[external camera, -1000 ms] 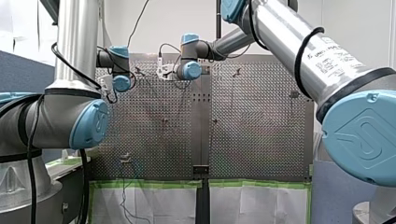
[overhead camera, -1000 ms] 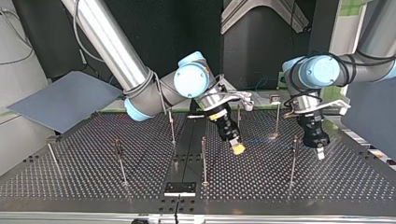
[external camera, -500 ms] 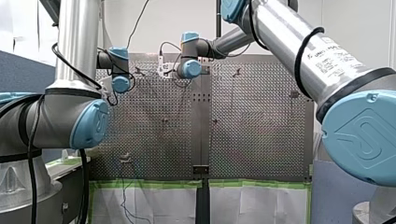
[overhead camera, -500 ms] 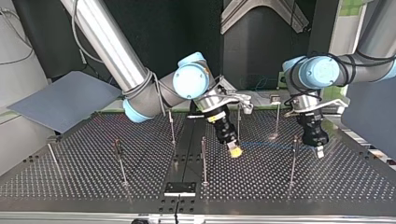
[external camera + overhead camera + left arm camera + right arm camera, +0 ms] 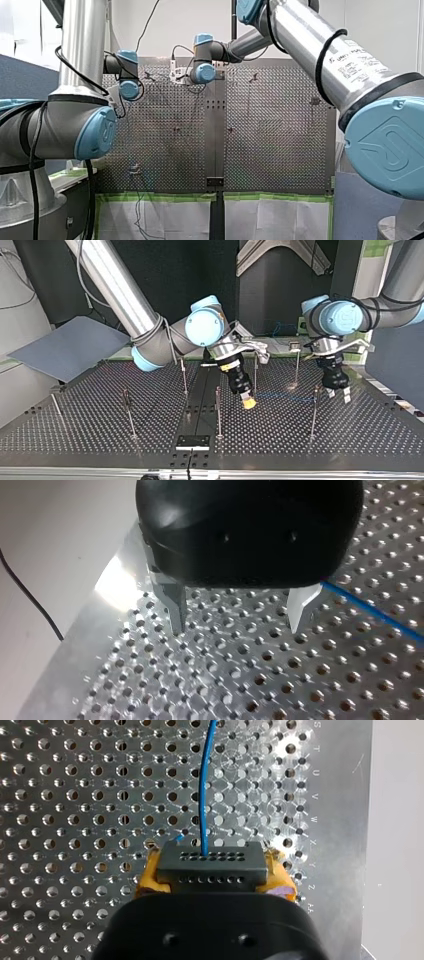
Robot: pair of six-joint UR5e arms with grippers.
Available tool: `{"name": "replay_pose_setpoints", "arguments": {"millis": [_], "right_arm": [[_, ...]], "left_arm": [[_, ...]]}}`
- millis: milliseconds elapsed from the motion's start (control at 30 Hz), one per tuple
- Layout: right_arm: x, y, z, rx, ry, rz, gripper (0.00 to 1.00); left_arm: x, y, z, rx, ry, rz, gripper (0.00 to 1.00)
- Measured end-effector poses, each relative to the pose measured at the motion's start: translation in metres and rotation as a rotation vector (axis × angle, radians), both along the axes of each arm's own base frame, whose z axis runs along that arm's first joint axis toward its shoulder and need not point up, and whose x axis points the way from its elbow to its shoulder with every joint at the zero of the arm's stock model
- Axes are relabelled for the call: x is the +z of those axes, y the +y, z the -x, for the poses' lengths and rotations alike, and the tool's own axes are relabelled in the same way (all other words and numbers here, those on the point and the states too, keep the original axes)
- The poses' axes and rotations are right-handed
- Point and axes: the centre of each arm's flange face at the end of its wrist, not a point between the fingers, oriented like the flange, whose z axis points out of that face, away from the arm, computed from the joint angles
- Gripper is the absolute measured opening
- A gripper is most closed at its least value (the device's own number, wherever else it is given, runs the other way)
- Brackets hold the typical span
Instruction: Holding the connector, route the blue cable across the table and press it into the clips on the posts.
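In the front view you see the left arm and the right arm both reaching to the far side of the bench. You cannot tell from here how their jaws stand.

In the top view the right arm comes in at the view's left. Its jaws, with yellow pads, sit low over the middle of the bench at one end of the cable. The cable runs toward the view's right as far as a post. Just right of that post the left jaws hang with fingers spread and nothing between them.

In the left wrist view the left jaws stand open and empty close over the bench, and the cable lies beside one finger, outside the gap.

In the right wrist view the right jaws grip the connector between the pads, and the cable runs from it straight ahead over the bench.
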Motion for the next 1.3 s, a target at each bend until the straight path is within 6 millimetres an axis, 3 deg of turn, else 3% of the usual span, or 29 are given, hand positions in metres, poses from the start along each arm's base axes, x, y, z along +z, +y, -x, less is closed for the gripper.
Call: {"name": "replay_pose_setpoints", "arguments": {"millis": [300,633,1300], "right_arm": [[0.000,-0.002,0.002,-0.010,0.007,0.003,0.00],[0.000,-0.004,0.003,-0.014,0.010,0.002,0.00],[-0.003,-0.003,0.005,-0.013,0.024,-0.013,0.00]], "left_arm": [[-0.006,-0.010,0.014,-0.039,0.079,0.007,1.00],[-0.009,-0.016,0.059,-0.075,0.150,0.073,1.00],[0.052,-0.043,0.125,-0.161,0.196,-0.026,1.00]]}}
